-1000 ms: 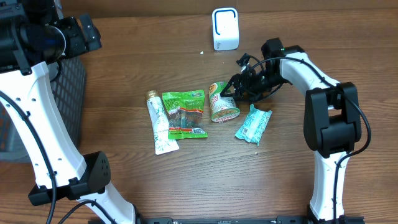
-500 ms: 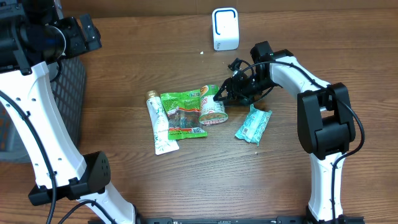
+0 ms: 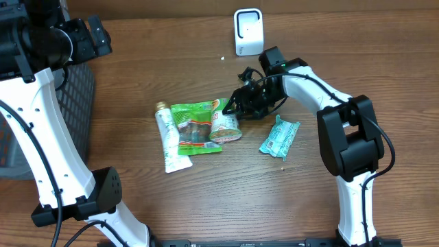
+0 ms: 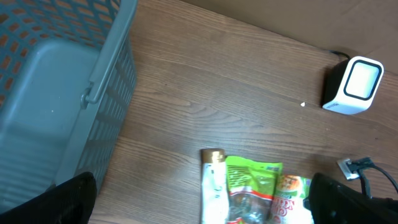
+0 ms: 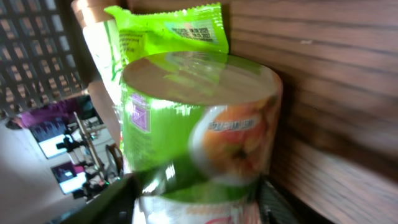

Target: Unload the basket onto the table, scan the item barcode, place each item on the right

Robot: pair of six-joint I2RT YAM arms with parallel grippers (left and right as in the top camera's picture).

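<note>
A green and orange noodle cup [image 3: 225, 125] lies on its side, partly on top of a green snack bag [image 3: 195, 123]. My right gripper [image 3: 238, 108] reaches in from the right and is closing on the cup. In the right wrist view the cup [image 5: 199, 124] fills the space between both fingers [image 5: 102, 202], with the snack bag [image 5: 168, 31] behind it. The white scanner [image 3: 248, 31] stands at the back of the table. My left gripper [image 3: 96, 38] hangs open and empty at the far left, high over the basket [image 3: 75, 103].
A white tube [image 3: 167, 140] lies left of the snack bag. A teal packet [image 3: 279, 137] lies right of the cup. The left wrist view shows the basket [image 4: 62, 93], the scanner [image 4: 354, 84], the tube [image 4: 214, 186] and the snack bag [image 4: 252, 186].
My right gripper has moved left with the cup between its fingers and narrowed on it. The cup slid onto the snack bag, nudging bag and tube leftward. The left arm stayed still.
</note>
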